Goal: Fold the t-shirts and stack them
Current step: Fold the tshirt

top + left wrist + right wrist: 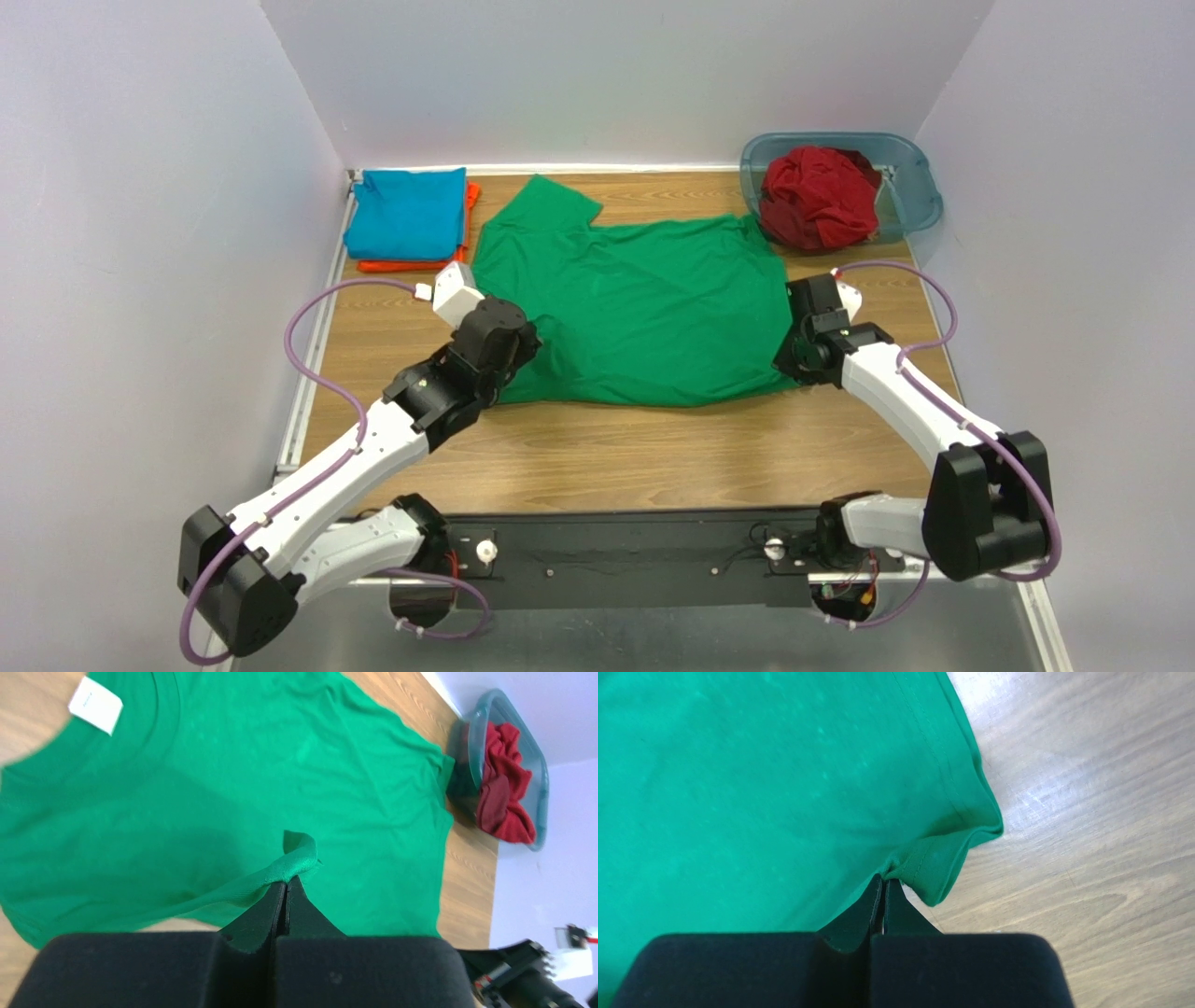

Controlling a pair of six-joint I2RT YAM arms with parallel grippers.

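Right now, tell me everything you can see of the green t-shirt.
The green t-shirt is plain bright green soft cloth with short sleeves, a banded collar and a small white tag at the neck. It lies spread nearly flat, lightly wrinkled, across the middle of the wooden table, collar to the left, hem to the right. The left gripper is shut on a raised pinch of cloth at its near left edge; the right gripper is shut on its near hem corner.
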